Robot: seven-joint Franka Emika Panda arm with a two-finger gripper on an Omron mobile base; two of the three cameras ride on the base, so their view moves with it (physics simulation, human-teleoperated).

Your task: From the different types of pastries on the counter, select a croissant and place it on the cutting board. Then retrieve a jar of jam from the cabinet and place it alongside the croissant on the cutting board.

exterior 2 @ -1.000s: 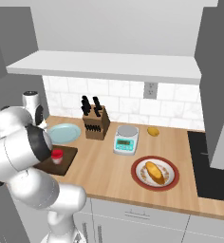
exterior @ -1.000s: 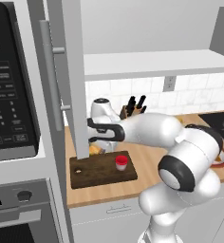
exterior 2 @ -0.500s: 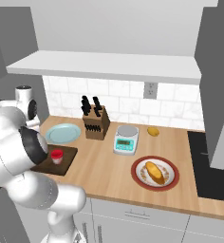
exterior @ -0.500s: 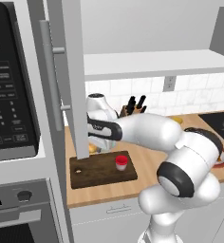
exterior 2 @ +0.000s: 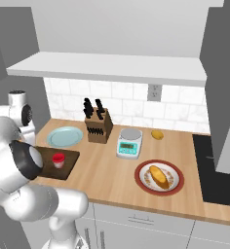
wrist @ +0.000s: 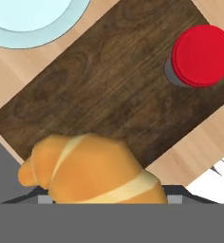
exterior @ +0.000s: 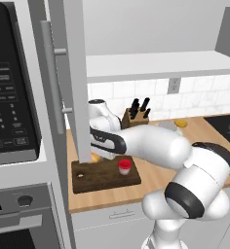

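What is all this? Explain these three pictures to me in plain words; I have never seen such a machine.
It is a simulated kitchen. The machine is a white robot arm on a base that can drive. Two pictures come from cameras on that base, behind the arm to its left and right. The third comes from a camera on its hand, looking down. On the counter lies a dark cutting board carrying a red-lidded jar of jam. Nearby are a blue plate, a knife block, a scale and an oval pastry. The hand is holding a croissant.
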